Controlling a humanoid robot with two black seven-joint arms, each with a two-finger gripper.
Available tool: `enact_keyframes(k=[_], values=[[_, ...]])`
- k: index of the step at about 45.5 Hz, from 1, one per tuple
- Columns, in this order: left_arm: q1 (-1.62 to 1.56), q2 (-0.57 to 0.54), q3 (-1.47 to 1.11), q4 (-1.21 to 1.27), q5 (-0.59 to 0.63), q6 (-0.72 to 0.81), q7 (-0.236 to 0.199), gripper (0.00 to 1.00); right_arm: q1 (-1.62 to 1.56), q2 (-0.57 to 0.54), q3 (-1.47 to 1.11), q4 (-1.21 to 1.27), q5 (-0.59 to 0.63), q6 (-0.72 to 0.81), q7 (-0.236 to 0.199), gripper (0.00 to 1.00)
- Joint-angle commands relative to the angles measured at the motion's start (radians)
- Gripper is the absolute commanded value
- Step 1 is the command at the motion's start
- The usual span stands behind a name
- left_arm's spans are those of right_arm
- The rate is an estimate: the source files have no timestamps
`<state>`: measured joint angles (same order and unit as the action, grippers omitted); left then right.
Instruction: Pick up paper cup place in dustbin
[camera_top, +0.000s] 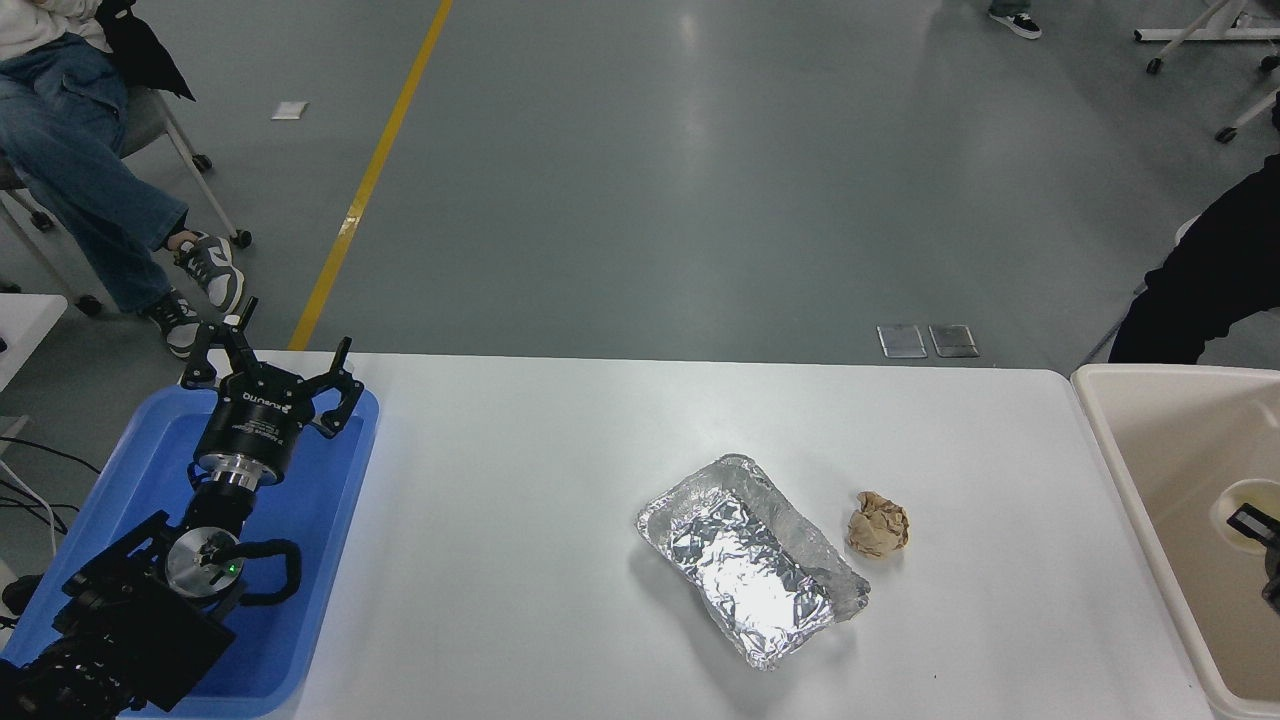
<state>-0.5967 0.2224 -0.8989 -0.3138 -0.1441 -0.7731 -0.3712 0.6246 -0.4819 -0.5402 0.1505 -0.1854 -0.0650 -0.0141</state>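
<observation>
The paper cup (1238, 497), white with a cream inside, shows at the right edge over the inside of the cream-beige dustbin (1120, 440). My right gripper (1252, 522) comes in from the right edge. One black finger lies across the cup's mouth and holds it by the rim. Most of this gripper is cut off by the picture's edge. My left gripper (268, 372) is parked, open and empty, over the blue tray at the lower left.
A crinkled foil tray (752, 558) lies mid-table with a crumpled brown paper ball (879, 524) to its right. The blue tray (330, 520) sits at the table's left end. A person in black sits beyond the dustbin; another sits at the far left.
</observation>
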Motion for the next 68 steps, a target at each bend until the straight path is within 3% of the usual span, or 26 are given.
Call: enact_keyframes(k=[1,12,27,38,47,59,68], values=[[0.000,0.000,0.000,-0.001,0.000,0.000,0.000,1.00,0.007,-0.001,-0.001,0.012,0.004,0.008,0.000,1.00],[0.000,0.000,0.000,0.001,0.000,0.000,0.000,1.00,0.231,-0.043,-0.082,0.135,0.003,0.011,0.000,1.00],[0.000,0.000,0.000,-0.001,0.000,0.000,0.000,1.00,0.791,0.009,-0.535,0.547,0.003,0.033,0.000,1.00],[0.000,0.000,0.000,-0.001,0.000,0.000,0.000,1.00,1.093,0.051,-0.622,0.698,-0.006,0.355,-0.001,1.00],[0.000,0.000,0.000,0.001,0.000,0.000,0.000,1.00,1.320,0.052,-0.704,0.854,-0.014,0.510,-0.001,1.00],[0.000,0.000,0.000,0.001,0.000,0.001,0.000,1.00,1.489,0.042,-0.715,0.954,-0.016,0.830,0.000,1.00],[0.000,0.000,0.000,0.001,0.000,0.000,0.000,1.00,1.604,0.028,-0.719,1.046,-0.014,0.850,0.000,1.00]])
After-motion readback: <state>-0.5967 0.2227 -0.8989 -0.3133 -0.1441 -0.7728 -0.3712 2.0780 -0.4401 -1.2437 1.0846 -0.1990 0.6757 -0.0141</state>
